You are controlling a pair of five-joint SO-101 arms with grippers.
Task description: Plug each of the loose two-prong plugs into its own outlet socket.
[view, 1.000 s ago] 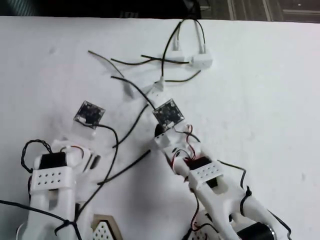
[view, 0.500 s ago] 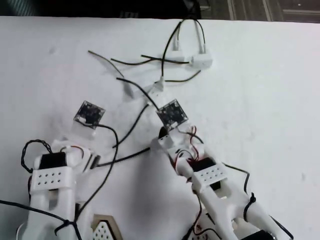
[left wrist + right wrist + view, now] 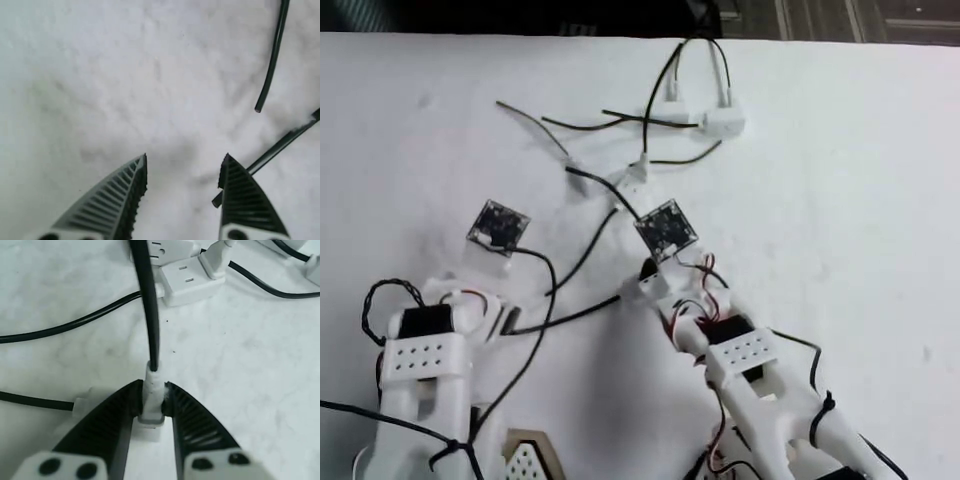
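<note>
The left gripper [image 3: 185,161] hangs over bare table [image 3: 90,70], well apart from the outlet socket [image 3: 192,279]. Its jaws are spread with nothing between them, and a loose cable end [image 3: 260,105] lies farther out. The right gripper [image 3: 152,388], near the socket, is clamped on a white two-prong plug [image 3: 151,409] whose black cord [image 3: 148,310] runs toward that socket. The plug looks light, rigid and probably slick. Its springy cord may twist it, so gripping across the body's flat sides seems best.
</note>
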